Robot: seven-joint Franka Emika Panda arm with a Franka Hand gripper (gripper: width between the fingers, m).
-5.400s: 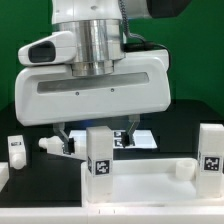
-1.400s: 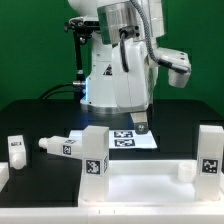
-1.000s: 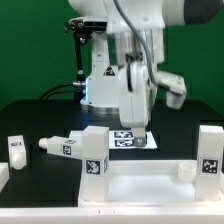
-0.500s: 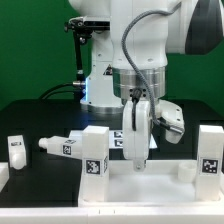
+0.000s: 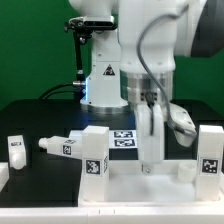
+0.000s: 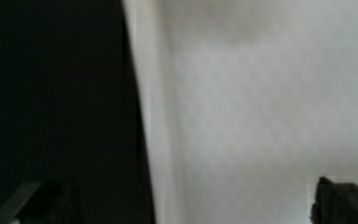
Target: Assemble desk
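One gripper [image 5: 151, 166] over the tabletop [image 5: 130, 190]
We see fingers [image 6: 43, 200] spread wide, empty; a leg [image 5: 62, 147] lies at nine o'clock.

open lane above tabletop panel [image 5: 130, 188], walled by upright leg [image 5: 97, 152] on the exterior view's left and second upright leg [image 5: 210, 150] on its right; gripper [image 5: 152, 162] occupies it.

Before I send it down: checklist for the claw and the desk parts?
1. Claw open, nothing held: ok, fingertips apart in the wrist view.
2. Claw above the tabletop panel: ok, a white surface fills most of the wrist view.
3. Touching the panel: cannot tell.
4. Upright leg apart from the claw: ok.
5. Lying leg out of the path: ok.
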